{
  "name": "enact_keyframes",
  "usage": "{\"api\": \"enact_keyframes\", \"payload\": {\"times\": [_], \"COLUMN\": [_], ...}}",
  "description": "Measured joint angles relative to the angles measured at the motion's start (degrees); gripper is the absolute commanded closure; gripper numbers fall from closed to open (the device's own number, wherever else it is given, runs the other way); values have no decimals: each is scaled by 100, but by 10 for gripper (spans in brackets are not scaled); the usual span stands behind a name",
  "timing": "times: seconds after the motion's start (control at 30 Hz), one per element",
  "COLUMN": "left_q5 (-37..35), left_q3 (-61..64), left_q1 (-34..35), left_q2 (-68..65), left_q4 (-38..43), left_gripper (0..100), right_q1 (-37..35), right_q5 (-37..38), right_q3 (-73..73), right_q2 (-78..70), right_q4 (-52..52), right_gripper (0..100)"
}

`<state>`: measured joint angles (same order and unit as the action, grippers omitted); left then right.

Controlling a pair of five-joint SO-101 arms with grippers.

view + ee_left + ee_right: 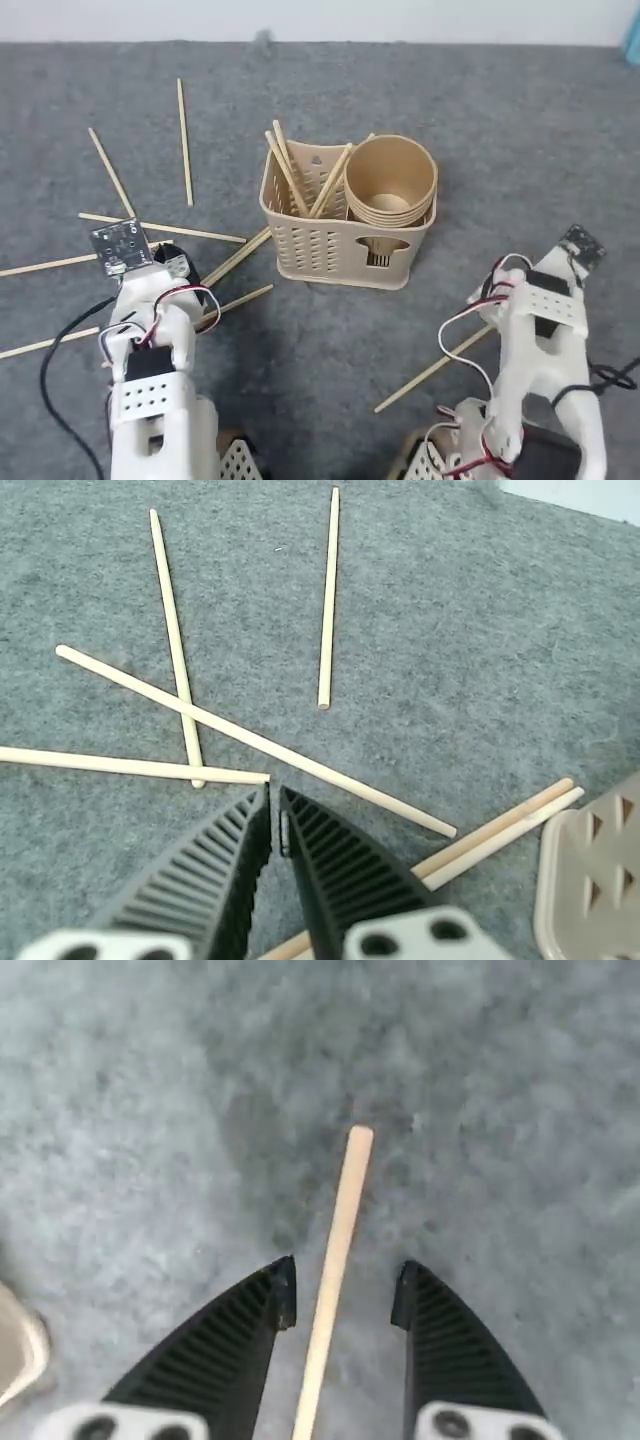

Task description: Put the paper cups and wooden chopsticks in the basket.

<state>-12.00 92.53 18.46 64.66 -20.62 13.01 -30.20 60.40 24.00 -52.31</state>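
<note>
The beige slotted basket (335,245) stands mid-table with stacked paper cups (390,178) and a few wooden chopsticks (296,172) upright inside it. Several loose chopsticks (160,229) lie scattered to its left. My left gripper (272,800) hovers just short of them, shut with nothing between its fingers; a long chopstick (250,738) crosses right ahead of its tips. My right gripper (345,1290) is open and low over the carpet, straddling a single chopstick (338,1250) that runs between its fingers, untouched by them. That chopstick (430,372) lies right of the basket.
Grey carpet (500,130) covers the table. A pair of chopsticks (500,838) lies flat by the basket's corner (590,880) beside my left gripper. Behind and to the right of the basket the carpet is bare.
</note>
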Motion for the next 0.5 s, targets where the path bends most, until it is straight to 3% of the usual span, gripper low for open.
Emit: {"api": "enact_keyframes", "payload": {"times": [0.1,0.5], "left_q5": [0,0], "left_q3": [0,0], "left_q1": [0,0], "left_q2": [0,0], "left_q4": [0,0], "left_gripper": [987,987], "right_q1": [9,9], "right_q5": [0,0], "right_q3": [70,70], "right_q2": [0,0], "right_q4": [193,132], "right_gripper": [998,992]}}
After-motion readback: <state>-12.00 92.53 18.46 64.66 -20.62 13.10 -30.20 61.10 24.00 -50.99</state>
